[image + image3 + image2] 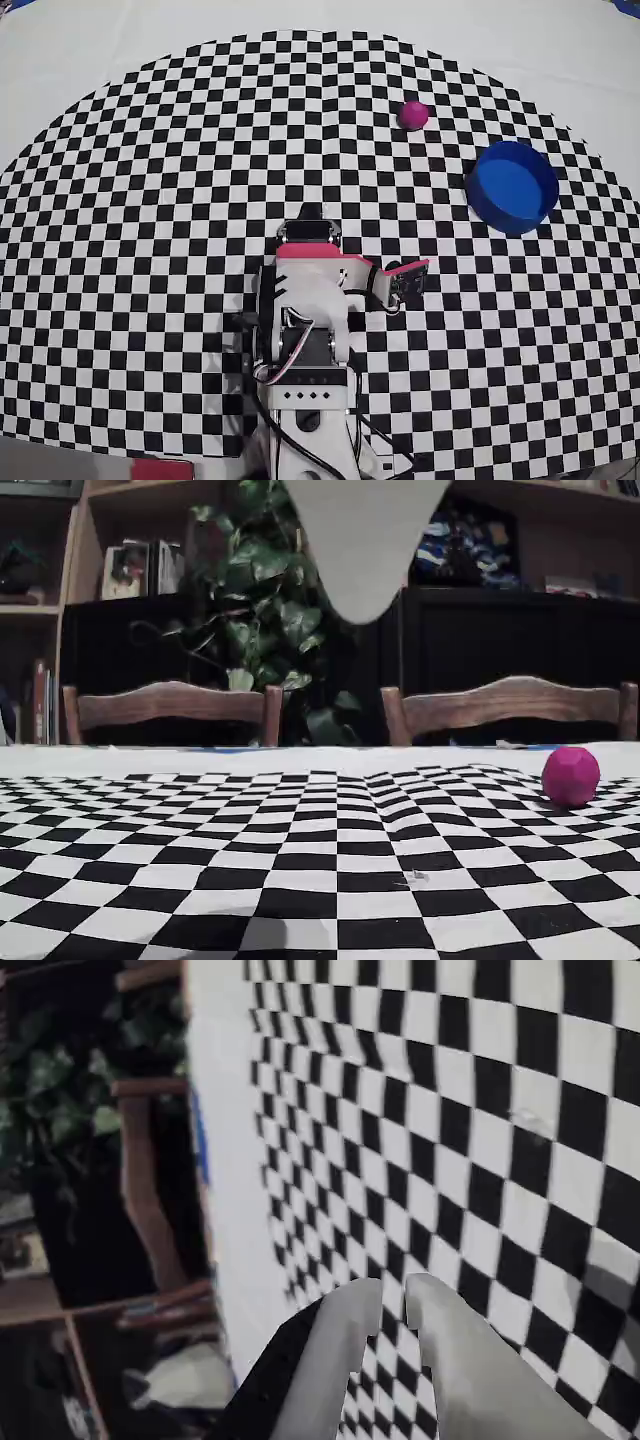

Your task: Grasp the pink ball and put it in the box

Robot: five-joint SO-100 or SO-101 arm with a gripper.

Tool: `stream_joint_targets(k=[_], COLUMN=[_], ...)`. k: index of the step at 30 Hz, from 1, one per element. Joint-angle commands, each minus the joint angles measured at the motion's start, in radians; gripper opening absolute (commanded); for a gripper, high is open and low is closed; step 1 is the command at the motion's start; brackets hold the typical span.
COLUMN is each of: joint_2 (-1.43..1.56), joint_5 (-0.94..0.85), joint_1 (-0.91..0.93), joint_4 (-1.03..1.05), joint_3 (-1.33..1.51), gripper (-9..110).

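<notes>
The pink ball lies on the checkered cloth at the far right in the overhead view. It also shows in the fixed view at the right. The box is a round blue tub, right of and nearer than the ball. My gripper hangs above the cloth, pointing forward, well short of the ball and left of the tub. In the wrist view the gripper shows two grey fingers with only a thin gap and nothing between them. Ball and tub are out of the wrist view.
The checkered cloth covers the white table. The arm's base stands at the near edge. Chairs and shelves with a plant stand behind the table. A blurred grey shape hangs at the top of the fixed view.
</notes>
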Motion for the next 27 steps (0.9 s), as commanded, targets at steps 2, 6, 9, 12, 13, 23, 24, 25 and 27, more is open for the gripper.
stream_joint_targets(k=[2,6,9,12,13,23,24,25,27], joint_2=[-0.044,-0.064,-0.069,-0.071,-0.071,-0.074,-0.074,-0.074,-0.074], joint_5=[-0.107,-0.347,-0.609,-0.827,-0.919,-1.436,-1.466,-1.493,-1.529], joint_1=[0.006,0.017,0.046,0.057,0.058,0.058,0.061,0.066,0.066], joint_4=[-0.152,-0.173,-0.173,-0.201,-0.204,-0.331,-0.342,-0.348,-0.356], joint_3=[-0.012,-0.012,-0.003,0.003,0.003,0.005,0.005,0.005,0.005], gripper=[6,12,12,13,13,18,18,18,19])
